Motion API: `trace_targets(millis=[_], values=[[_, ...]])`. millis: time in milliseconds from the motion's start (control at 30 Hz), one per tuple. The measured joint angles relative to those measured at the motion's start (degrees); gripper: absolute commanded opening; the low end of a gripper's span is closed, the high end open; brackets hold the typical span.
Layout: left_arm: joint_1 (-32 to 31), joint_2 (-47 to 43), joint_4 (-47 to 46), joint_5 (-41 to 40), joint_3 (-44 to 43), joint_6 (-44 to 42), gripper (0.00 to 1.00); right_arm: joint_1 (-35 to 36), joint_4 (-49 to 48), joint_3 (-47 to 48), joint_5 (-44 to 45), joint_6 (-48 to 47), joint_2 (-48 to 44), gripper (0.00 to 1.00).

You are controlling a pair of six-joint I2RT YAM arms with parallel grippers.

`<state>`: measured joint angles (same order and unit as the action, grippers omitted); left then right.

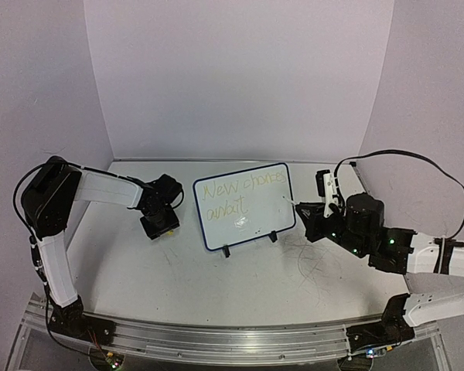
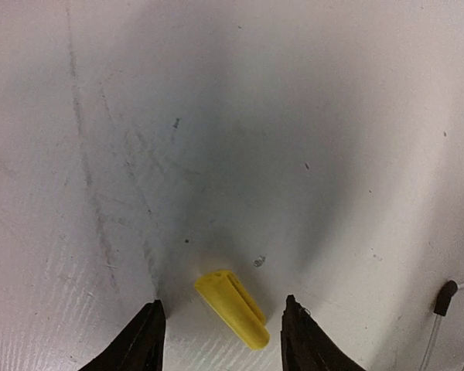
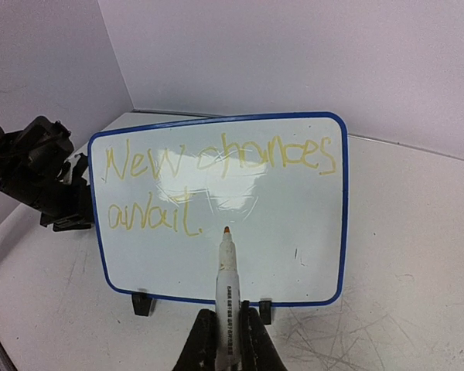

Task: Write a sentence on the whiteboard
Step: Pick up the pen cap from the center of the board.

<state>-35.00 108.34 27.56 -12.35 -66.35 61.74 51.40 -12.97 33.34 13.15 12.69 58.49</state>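
Jaws of the right gripper [image 3: 228, 328] are clamped on the marker [image 3: 226, 274], orange tip toward the whiteboard [image 3: 294, 224]. Over the table [image 2: 309, 116] the left gripper [image 2: 222, 309] hangs half-open, a yellow cap [image 2: 236, 313] lying between its fingers (touching neither). Farther back the whiteboard stands on black feet, the sentence [image 3: 216, 158] across its upper half.

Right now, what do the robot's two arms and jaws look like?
The left arm and right arm are built alike: smooth white tubular shells between chunky black joint housings. A thin black cable loops over each. Small green lights glow on the right arm's black wrist. The jaws are black, tapering to slim points. Both bases sit on a silver rail.
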Motion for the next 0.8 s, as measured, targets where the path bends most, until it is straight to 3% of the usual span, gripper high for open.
trace_targets(millis=[233, 733, 800], values=[[-0.1, 1.4, 1.4, -4.1, -0.8, 5.5, 0.46, 0.0, -1.1, -0.7, -0.3, 0.1, -0.7, 0.0], [-0.3, 3.6, 4.5, -7.4, -3.1, 9.7, 0.02, 0.0, -1.1, -1.2, -0.6, 0.2, -0.8, 0.0], [-0.2, 3.3, 3.6, -7.8, -2.7, 9.6, 0.0, 0.0, -0.2, -0.9, -0.5, -0.2, -0.8, 0.0]])
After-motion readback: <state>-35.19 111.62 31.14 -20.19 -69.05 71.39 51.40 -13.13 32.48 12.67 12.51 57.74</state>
